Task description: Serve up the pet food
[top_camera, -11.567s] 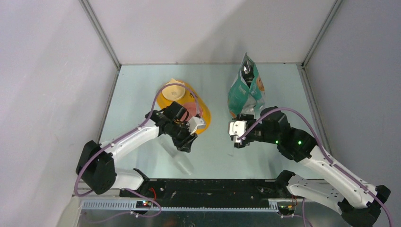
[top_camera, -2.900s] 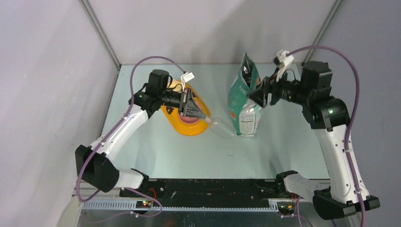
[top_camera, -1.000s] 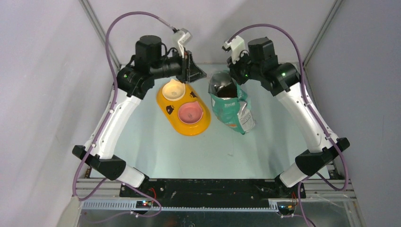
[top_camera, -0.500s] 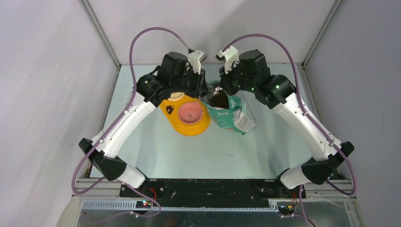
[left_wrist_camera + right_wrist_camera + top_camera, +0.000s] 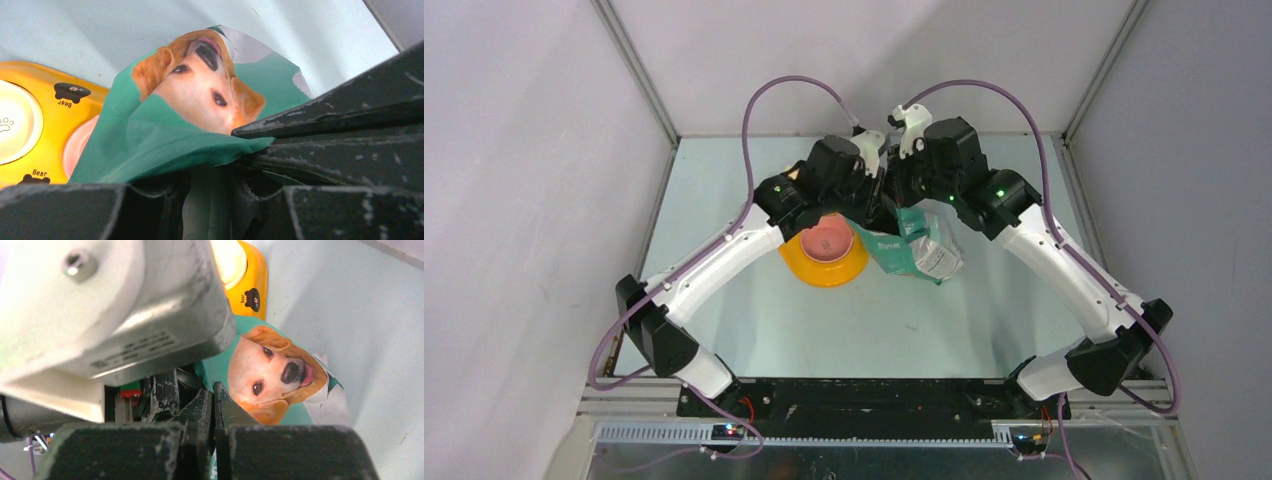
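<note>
Green pouch (image 5: 916, 246) held at its mouth, touching yellow feeder (image 5: 822, 266).
Flat-closed right gripper (image 5: 214, 402) pinches the pouch's top edge; left gripper (image 5: 215, 172) crowds the same mouth, grip unclear. Any kibble is hidden from view.

Top looks down; wrist views share pouch (image 5: 165, 140), close

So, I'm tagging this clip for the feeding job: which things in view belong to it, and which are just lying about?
Part of the job: bag, its top pinched by the right pincer; left pincer, at the bag's mouth; yellow feeder beside the bag. The food itself is hidden.
Just there: purple cables; table.
</note>
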